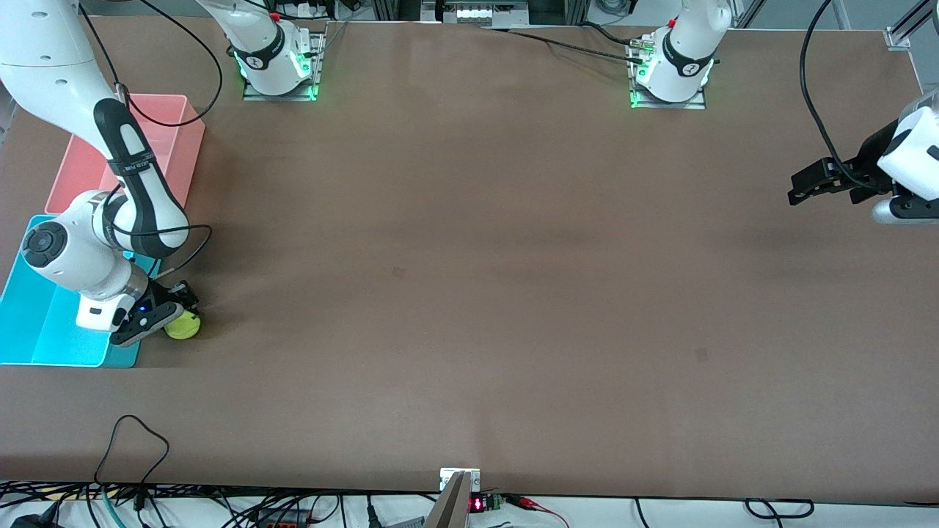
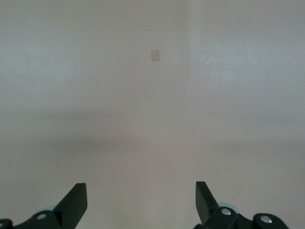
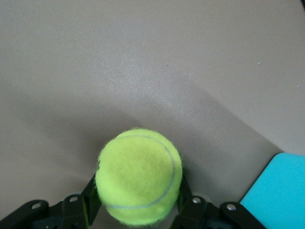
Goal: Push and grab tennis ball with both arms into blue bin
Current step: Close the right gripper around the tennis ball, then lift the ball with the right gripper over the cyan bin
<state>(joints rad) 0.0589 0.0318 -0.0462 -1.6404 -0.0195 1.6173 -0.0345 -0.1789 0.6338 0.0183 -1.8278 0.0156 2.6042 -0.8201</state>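
Note:
The tennis ball (image 1: 183, 325) sits between the fingers of my right gripper (image 1: 174, 315), low at the table just beside the blue bin (image 1: 29, 345), on its side toward the left arm's end. In the right wrist view the ball (image 3: 138, 176) fills the gap of the right gripper (image 3: 138, 198), with a black finger pressed on each side, and a corner of the blue bin (image 3: 281, 191) shows. My left gripper (image 1: 799, 187) hangs open and empty over the table at the left arm's end. In its wrist view the left gripper (image 2: 140, 195) has only bare table below it.
A pink bin (image 1: 165, 117) stands next to the blue bin, farther from the front camera, partly hidden by the right arm. Cables lie along the table's front edge (image 1: 132, 440). A small mark is on the brown table (image 1: 702, 355).

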